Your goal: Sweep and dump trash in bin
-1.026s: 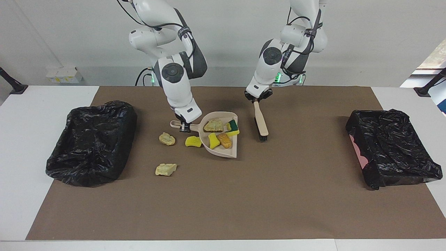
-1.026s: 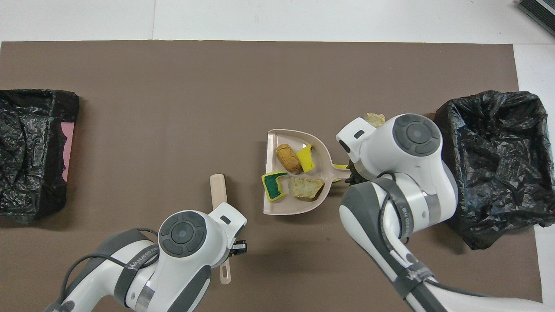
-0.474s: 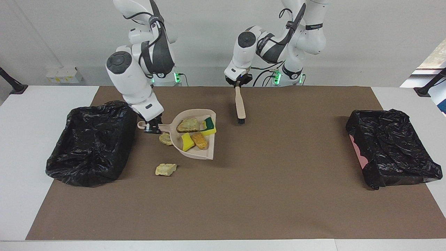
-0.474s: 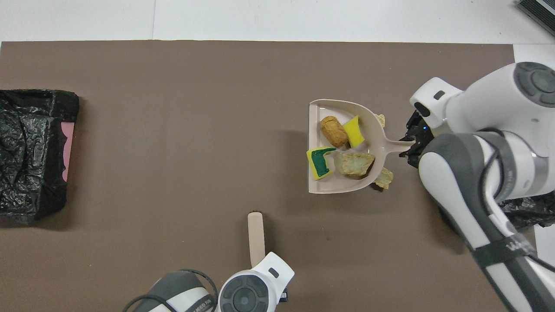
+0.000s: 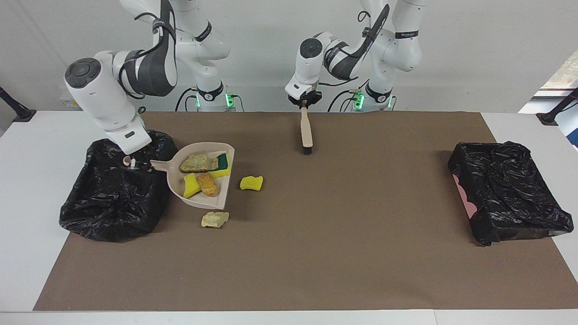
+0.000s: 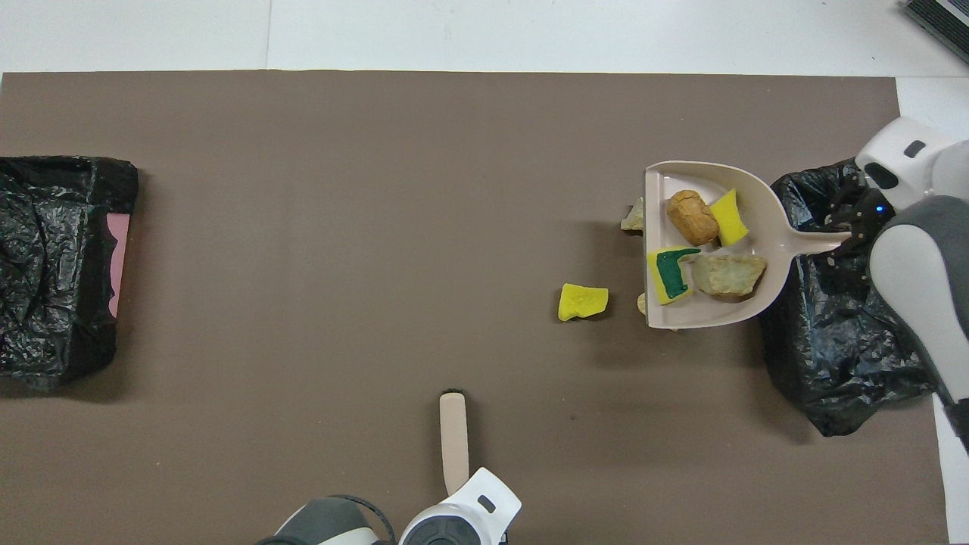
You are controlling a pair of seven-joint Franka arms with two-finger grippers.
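Four scraps ride in the dustpan (image 5: 198, 180): an orange-brown lump (image 5: 207, 184), a yellow piece (image 5: 190, 186), a green-backed sponge (image 5: 221, 162) and a pale beige chunk (image 5: 194, 163). They look light and soft, sponge and crumbly stuff, so I judge they will slide or tumble the moment the pan tips, and the crumbly ones may shed bits. None of them needs pinching; the place to take hold is the pan's handle, and that is where the right pincer (image 5: 131, 163) sits, clamped on the handle end over the bin (image 5: 115, 189) at the right arm's end of the counter (image 5: 316, 253). The pan looks raised above the mat, its mouth pointing away from the bin, so it would have to swing round or tilt back to empty.

Loose on the mat (image 5: 316, 225): a yellow sponge bit (image 5: 251, 183) toward the middle, and a pale chunk (image 5: 215, 219) just off the pan's lip, farther from the robots. The overhead view shows a sliver of another pale scrap (image 6: 643, 303) peeking from under the pan's edge.

The left pincer (image 5: 305, 104) grips the brush (image 5: 306, 133) by its handle, bristles down, near the robots' edge of the mat; that arm waits. A second bin (image 5: 505, 189) sits at the left arm's end.
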